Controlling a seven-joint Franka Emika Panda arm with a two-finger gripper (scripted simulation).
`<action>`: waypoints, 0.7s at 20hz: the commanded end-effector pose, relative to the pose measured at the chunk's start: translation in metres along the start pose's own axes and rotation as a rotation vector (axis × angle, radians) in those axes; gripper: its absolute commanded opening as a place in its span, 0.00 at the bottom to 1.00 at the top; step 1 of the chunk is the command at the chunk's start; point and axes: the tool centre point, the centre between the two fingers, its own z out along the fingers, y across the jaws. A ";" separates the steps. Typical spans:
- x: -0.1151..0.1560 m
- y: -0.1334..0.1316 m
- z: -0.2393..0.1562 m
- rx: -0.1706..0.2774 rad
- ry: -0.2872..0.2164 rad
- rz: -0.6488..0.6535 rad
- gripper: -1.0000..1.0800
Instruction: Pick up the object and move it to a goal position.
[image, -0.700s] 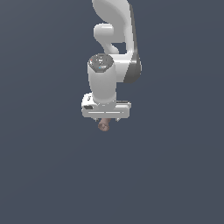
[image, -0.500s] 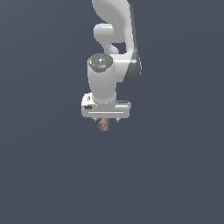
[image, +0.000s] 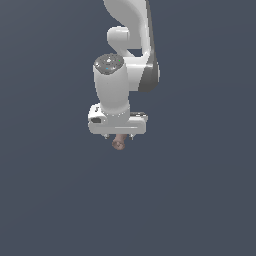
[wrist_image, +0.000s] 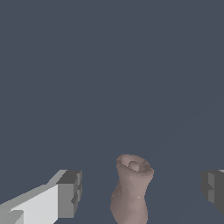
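Hovering directly above its target, the white tool of the single Panda arm points straight down at the object, a small brownish-pink lump that peeks out just beneath the tool's body in the exterior view. The wrist view explains the arrangement: the object stands between the 2 dark finger pads, with clear space on either side, so the jaws are spread wide and nothing is gripped yet. Neither pad touches the lumpy, vase-like form (its narrower waist and flared, hollowed top show plainly from above). The object sits roughly centred in the gap, somewhat nearer one pad than the other, which suggests the arm has been lined up over it so that a closing motion would catch it on both sides at once. The object appears to rest on the plain dark grey surface, though no shadow or contact line confirms this. No goal marker is visible in either view. By this evidence the pick-up is at the approach stage: the grasp is not yet made, and the bumpy, irregular sides may make an even hold harder to get.
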 end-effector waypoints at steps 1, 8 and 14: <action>0.000 -0.001 0.000 0.000 0.000 -0.001 0.96; -0.011 0.002 0.011 -0.005 -0.005 0.024 0.96; -0.034 0.005 0.032 -0.015 -0.015 0.073 0.96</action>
